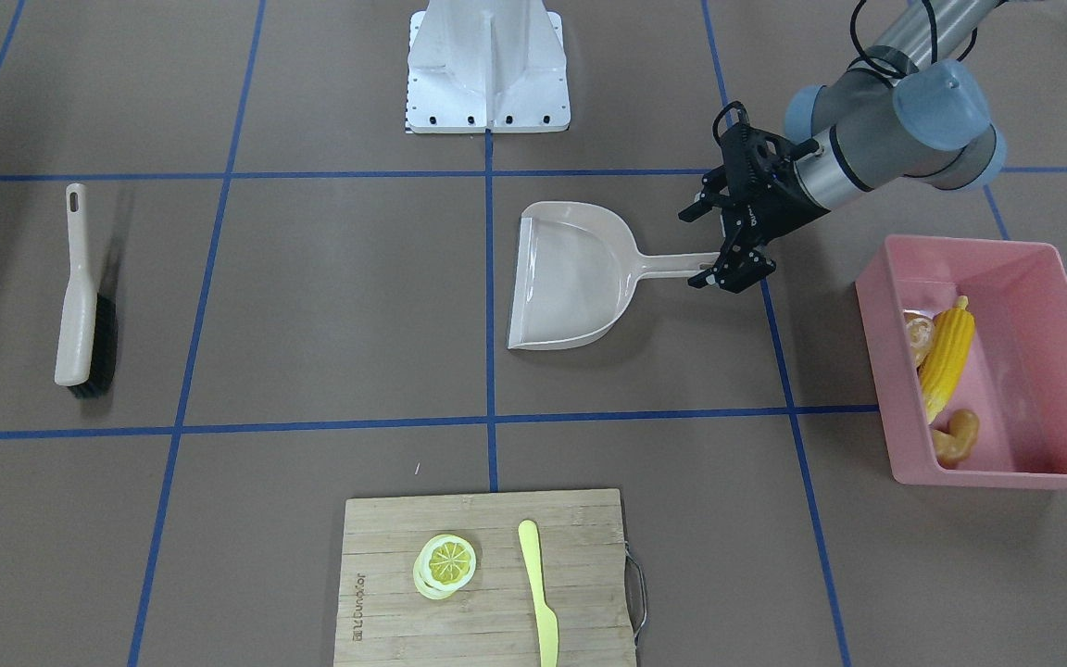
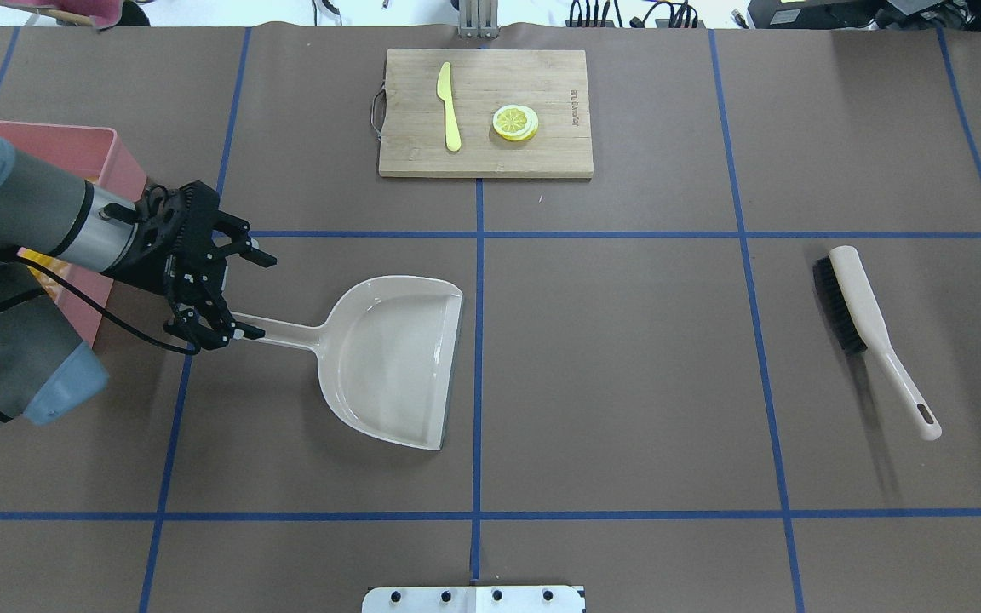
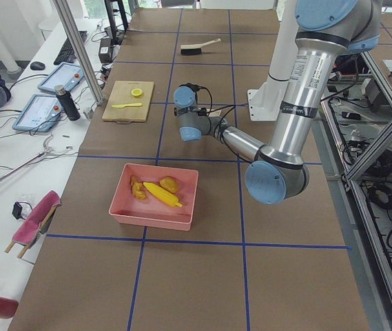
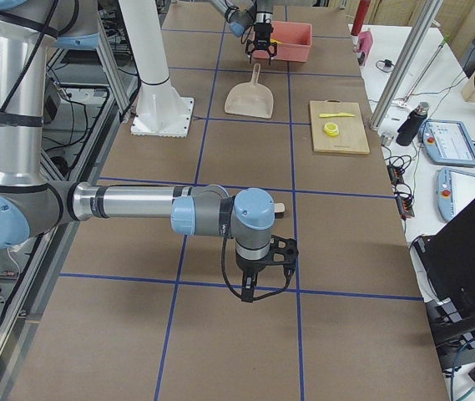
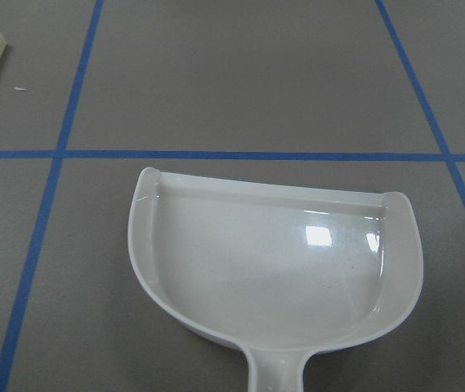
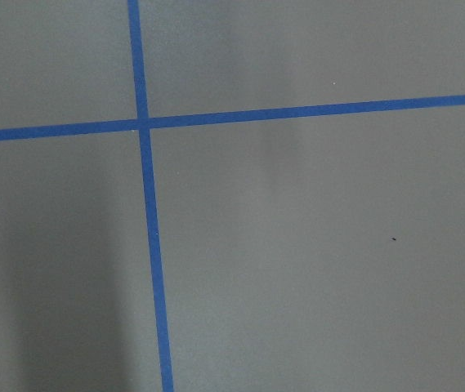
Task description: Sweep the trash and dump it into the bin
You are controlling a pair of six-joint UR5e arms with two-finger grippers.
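Left gripper [image 1: 700, 248] hangs with its jaws spread wide above the handle end of the one beige plastic dustpan [image 1: 571, 278]. One finger overlaps the handle tip in the picture, but contact cannot be judged.

Just beside that arm stands the large pink rectangular plastic tub [image 1: 1029, 371], holding all three pieces of trash. One yellow corn cob [image 1: 947, 357] lies in the middle, one brown oval potato [image 1: 915, 339] at its robot-side end, and one knobbly tan ginger root [image 1: 956, 435] at the other end.

Across the brown table [image 1: 311, 306], well apart, lies one beige-handled brush with black bristles [image 1: 81, 296]. At the operators' edge is one bamboo cutting board [image 1: 385, 602] carrying a yellow lemon slice [image 1: 447, 563] and one pale yellow plastic knife [image 1: 538, 593].

The overhead view shows only a corner of the tub, its contents behind the arm; the front and left-end views show them. The left wrist camera sees the dustpan's glossy inside. The right gripper [image 4: 262, 271] appears only in the right-end view, with its jaws wide open.
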